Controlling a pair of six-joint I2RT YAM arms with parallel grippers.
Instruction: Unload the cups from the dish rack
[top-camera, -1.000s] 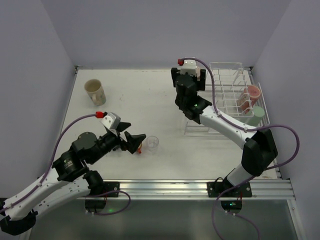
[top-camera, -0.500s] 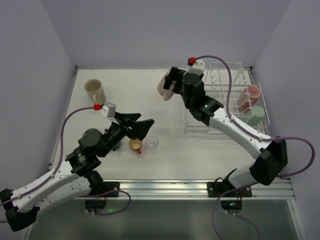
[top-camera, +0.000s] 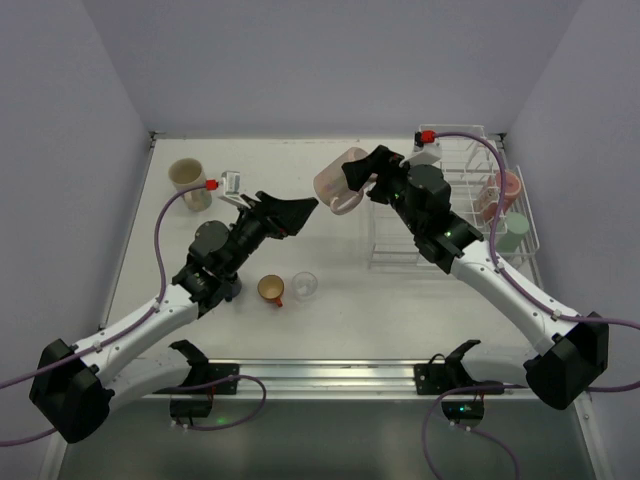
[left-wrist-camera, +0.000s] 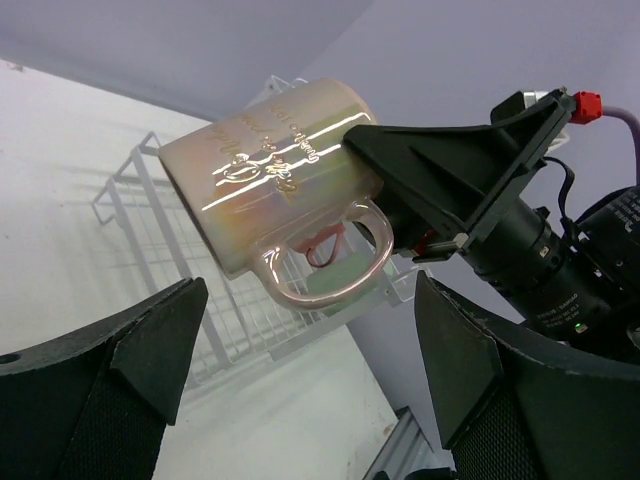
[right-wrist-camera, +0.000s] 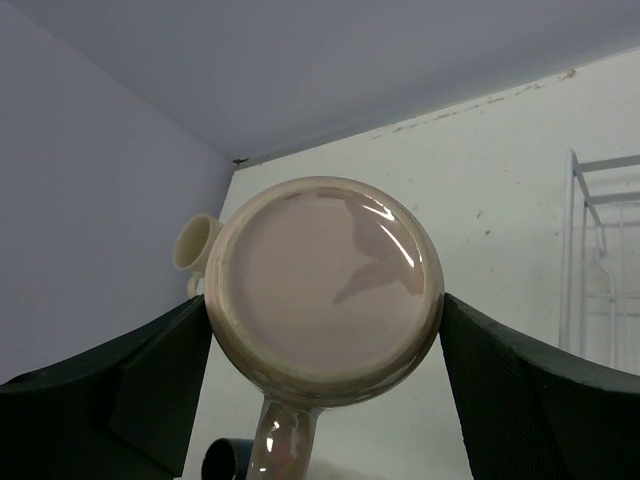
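My right gripper (top-camera: 357, 178) is shut on a pearly beige mug (top-camera: 338, 180) and holds it in the air, left of the white wire dish rack (top-camera: 452, 215). In the right wrist view the mug's base (right-wrist-camera: 325, 285) faces the camera between my fingers. My left gripper (top-camera: 297, 211) is open and raised, just left of that mug; in its wrist view the mug (left-wrist-camera: 268, 165) hangs ahead of the open jaws, handle down. A pink cup (top-camera: 506, 188) and a green tumbler (top-camera: 512, 230) sit in the rack. A second beige mug (top-camera: 188, 181), an orange cup (top-camera: 270, 290) and a clear glass (top-camera: 305, 285) stand on the table.
A dark blue mug (right-wrist-camera: 221, 463) stands on the table below the left arm. The rack fills the right side up to the wall. The two arms are close together over the table's middle.
My right gripper has carried the beige mug left, away from the rack. My left gripper has lifted from beside the orange cup and swung up towards the held mug.
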